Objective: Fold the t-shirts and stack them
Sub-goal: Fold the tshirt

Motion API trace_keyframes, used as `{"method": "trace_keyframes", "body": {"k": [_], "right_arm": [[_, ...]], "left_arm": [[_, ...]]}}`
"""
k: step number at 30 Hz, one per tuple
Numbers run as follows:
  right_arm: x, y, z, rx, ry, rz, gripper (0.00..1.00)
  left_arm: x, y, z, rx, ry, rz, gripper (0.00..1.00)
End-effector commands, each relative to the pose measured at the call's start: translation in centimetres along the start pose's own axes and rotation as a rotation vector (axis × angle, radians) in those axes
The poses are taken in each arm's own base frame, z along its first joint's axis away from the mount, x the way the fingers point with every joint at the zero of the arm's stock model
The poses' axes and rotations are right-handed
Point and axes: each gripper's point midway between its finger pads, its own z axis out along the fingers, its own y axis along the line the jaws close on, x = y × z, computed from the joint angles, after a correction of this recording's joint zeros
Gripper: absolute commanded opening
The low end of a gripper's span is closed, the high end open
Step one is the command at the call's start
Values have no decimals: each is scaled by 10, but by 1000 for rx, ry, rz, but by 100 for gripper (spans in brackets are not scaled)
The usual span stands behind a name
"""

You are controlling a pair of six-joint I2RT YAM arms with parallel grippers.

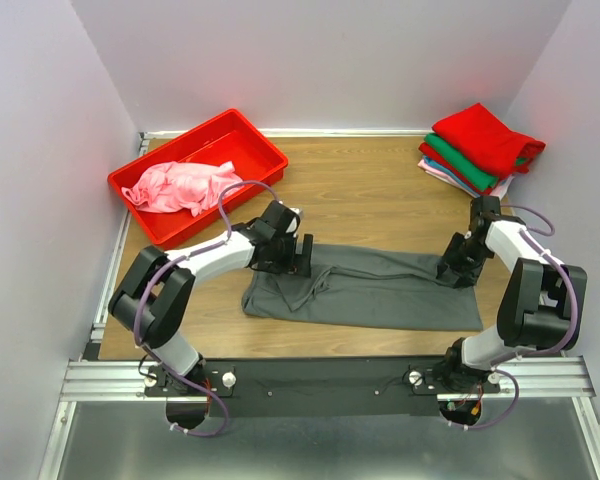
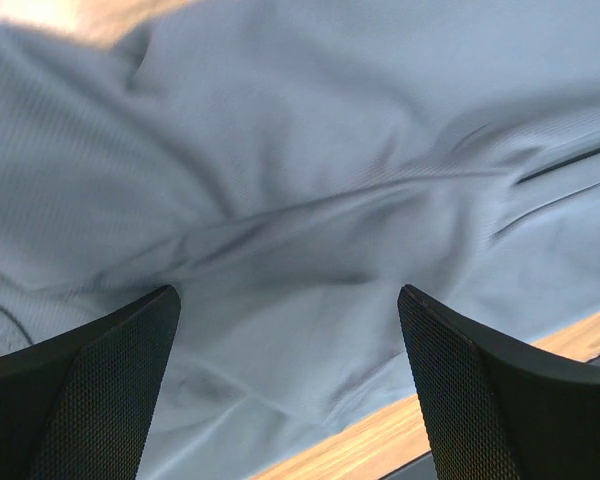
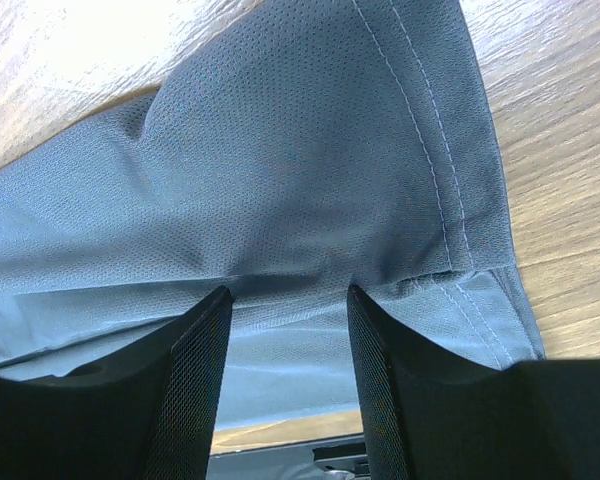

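**Top view.** The dark grey t-shirt [image 1: 380,288] lies on the table [image 1: 365,190], its long axis running left to right between the two arms. The left tool [image 1: 300,255] stands over the shirt's left end and the right tool [image 1: 458,268] at its right end. Each arm is nearer its own end. The folded stack [image 1: 478,150] sits at the far right corner, nearer the right arm.

**Left wrist view.** The jaws are spread wide with nothing between them. Wrinkled grey cloth lies directly beneath.

**Right wrist view.** The fingers [image 3: 195,390] stand partly apart, tips against the cloth just beside the stitched hem. Whether they pinch a fold cannot be told.
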Motion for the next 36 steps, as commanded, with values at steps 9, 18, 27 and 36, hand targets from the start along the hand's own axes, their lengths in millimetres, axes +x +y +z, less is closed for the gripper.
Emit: {"method": "trace_keyframes", "body": {"k": [9, 18, 27, 36], "right_arm": [[-35, 16, -38, -56, -120, -25, 57], [-46, 31, -19, -113, -89, -64, 57], [-20, 29, 5, -119, 12, -44, 57], [-2, 17, -2, -66, 47, 3, 57]], "left_arm": [[1, 24, -7, -50, -28, -14, 98], [-17, 36, 15, -56, -27, -23, 98], [-69, 35, 59, -94, -5, 47, 98], [-149, 30, 99, -161, -35, 126, 98]]}}
